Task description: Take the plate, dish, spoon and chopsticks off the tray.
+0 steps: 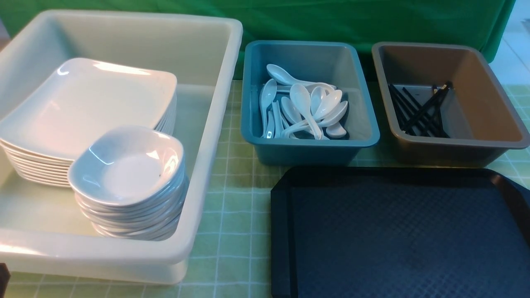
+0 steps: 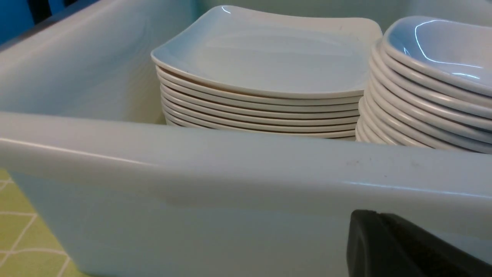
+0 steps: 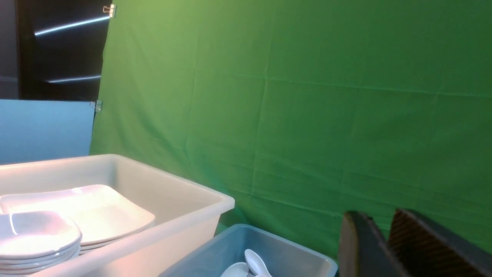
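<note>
So the plates are stacked in the big white tub, with the dishes piled right beside them. White spoons are heaped in the blue bin, black chopsticks in the brown one. The black tray sits on the worktop, nearer than both bins. Left hand's pressed together just outside the tub, right hand's spread slightly.
</note>
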